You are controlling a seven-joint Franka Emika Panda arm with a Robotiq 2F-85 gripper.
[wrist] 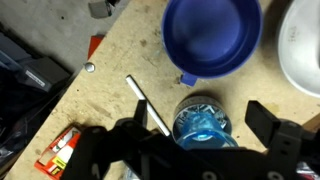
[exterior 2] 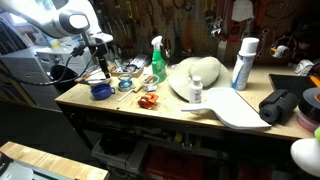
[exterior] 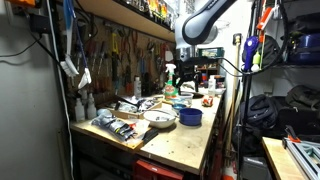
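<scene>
**While the gripper is hanging wide, a jar is sitting right under it**

Since the bench (wrist: 110, 70) is filling most of the wrist view, everything here is being seen from straight above. In an exterior view the arm (exterior: 205, 22) is reaching over the bench's far end, with the gripper (wrist: 203, 140) hanging clear of the surface, touching nothing. Its fingers are spreading wide and carrying nothing.

A blue bowl (wrist: 212, 35) is lying just ahead of the fingers, and a white bowl (wrist: 305, 50) is being cut off by the frame's edge beside it.

A jar (wrist: 200, 118) of bluish glass is standing upright between the two fingers as the wrist camera is seeing it, so it is lying directly below the gripper, its long axis pointing up toward the palm. It is sitting just beside the blue bowl.

A thin rod (wrist: 148, 103) is lying slantwise close to the jar, near one finger.

Glare is making it hard to tell whether the jar is lidded, and its sides and base are hiding from this angle.
</scene>
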